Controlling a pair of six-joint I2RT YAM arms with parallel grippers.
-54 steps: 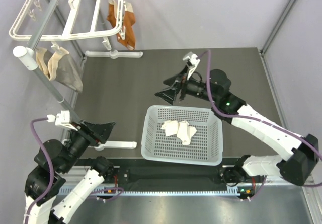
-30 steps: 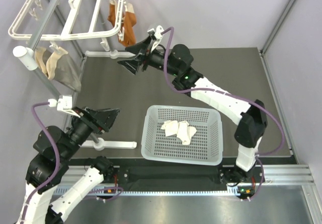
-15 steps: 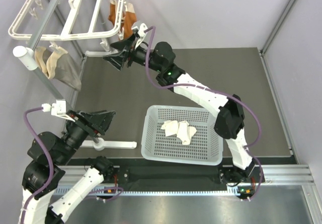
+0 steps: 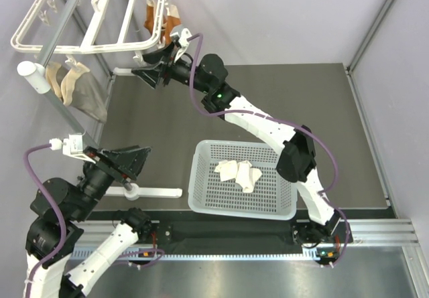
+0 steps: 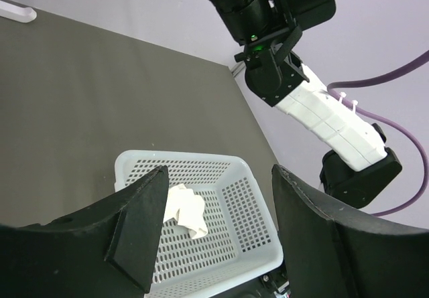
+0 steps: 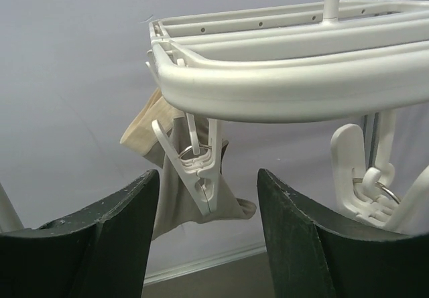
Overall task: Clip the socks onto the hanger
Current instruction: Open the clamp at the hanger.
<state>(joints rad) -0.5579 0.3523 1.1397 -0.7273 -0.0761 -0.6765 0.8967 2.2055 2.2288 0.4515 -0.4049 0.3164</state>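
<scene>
The white socks lie bunched in the white perforated basket at centre; they also show in the left wrist view. The white hanger stands at the back left on its grey pole. My right gripper is open and empty, raised just under the hanger's right end; in the right wrist view a hanging white clip sits between its fingers, with the frame above. My left gripper is open and empty at the near left, aimed toward the basket.
Orange-brown socks hang from the hanger's right end, beige socks from its left side; the beige socks show behind the clip. The stand's white feet lie on the dark table. A second clip hangs at right.
My right arm swung from above the basket far to the back left and now reaches under the hanger's right end. My left gripper lifted and drew back slightly.
</scene>
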